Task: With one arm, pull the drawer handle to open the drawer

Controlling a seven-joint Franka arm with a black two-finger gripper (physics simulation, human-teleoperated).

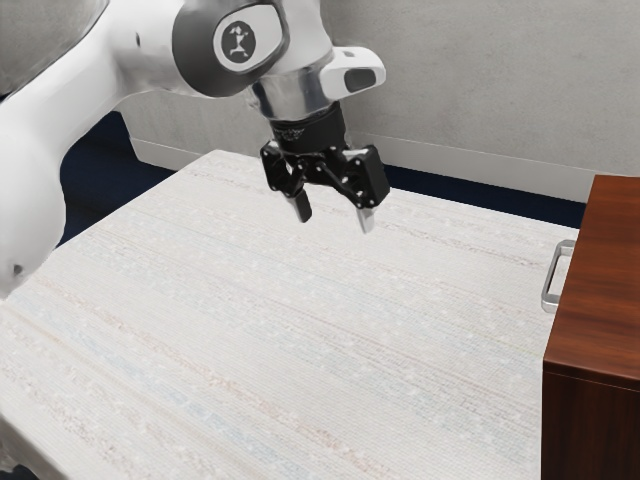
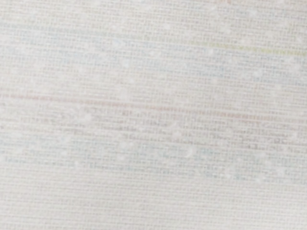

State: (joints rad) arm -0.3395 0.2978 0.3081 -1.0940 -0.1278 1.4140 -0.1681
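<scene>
Drawer handle (image 1: 556,276): a pale metal loop fixed to the side face of a dark wooden cabinet (image 1: 600,300), which stands at the tabletop (image 1: 250,330) edge on the exterior view's right. No drawer seam or gap can be made out, so the drawer is judged unopened.

Tool (image 1: 335,217): fingers spread, nothing between them. It hangs above the tabletop toward the far edge, well apart from the handle and pointing downward. In the wrist view the tabletop's (image 2: 153,115) woven grain lies under the hand.

Hazards, as judged:
- The tool points at the tabletop while the handle sits on an upright face. Without a wrist turn, the fingers may meet the cabinet face or the loop end-on.
- The loop stands close to the wood. A finger that misses the gap behind it would close on nothing or skid off.
- A pull off the drawer's line could bind the drawer or drag the cabinet along the tabletop.
- A low approach risks scraping the tabletop.

Markings: a round emblem (image 1: 240,42) with a small dark figure on the arm's joint cap. No lettering is legible anywhere, and the cabinet carries no label.
</scene>
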